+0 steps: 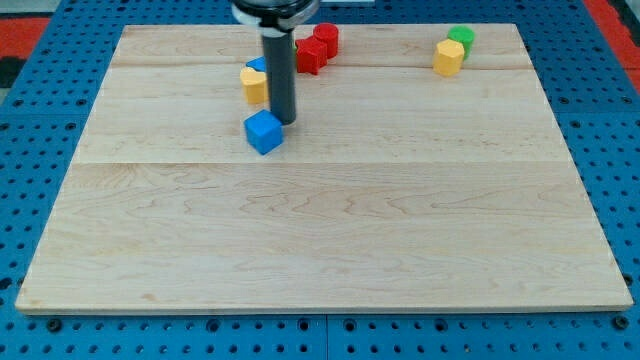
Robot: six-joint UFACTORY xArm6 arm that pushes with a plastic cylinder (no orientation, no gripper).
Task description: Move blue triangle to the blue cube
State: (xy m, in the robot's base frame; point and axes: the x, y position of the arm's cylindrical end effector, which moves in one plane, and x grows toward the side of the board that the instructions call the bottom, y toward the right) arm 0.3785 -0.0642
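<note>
The blue cube (pixel 264 132) sits on the wooden board (pixel 330 230) at the upper left of centre. My tip (pixel 285 122) rests just to the cube's upper right, close to or touching it. The blue triangle (pixel 257 65) shows only as a small blue sliver behind the yellow block (pixel 254 84), left of the rod; most of it is hidden.
Two red blocks (pixel 318 48) sit near the view's top, right of the rod. A yellow block (pixel 449 57) and a green block (pixel 461 39) sit at the top right. The board lies on a blue perforated surface (pixel 40 120).
</note>
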